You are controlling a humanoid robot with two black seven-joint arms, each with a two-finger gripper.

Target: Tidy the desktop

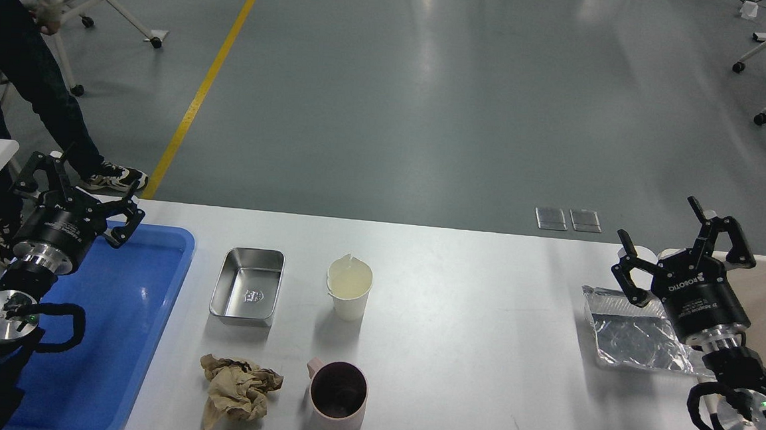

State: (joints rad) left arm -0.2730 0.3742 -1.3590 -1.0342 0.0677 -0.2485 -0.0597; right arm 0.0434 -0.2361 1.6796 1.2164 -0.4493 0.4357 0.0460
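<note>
Desktop [470, 313], near edge cut off; foil sheet [635, 333] partly behind right hand [677, 243], both hands' fingers apart, left hand [78, 190].

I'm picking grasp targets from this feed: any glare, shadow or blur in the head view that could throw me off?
Head view: sharp throughout; broad ceiling-light glare streaks the grey floor; the crumpled foil sheet glints unevenly; the steel tray shows a small bright reflection on its base; the pink mug interior is dark; shadows on the desktop are soft and short.
</note>
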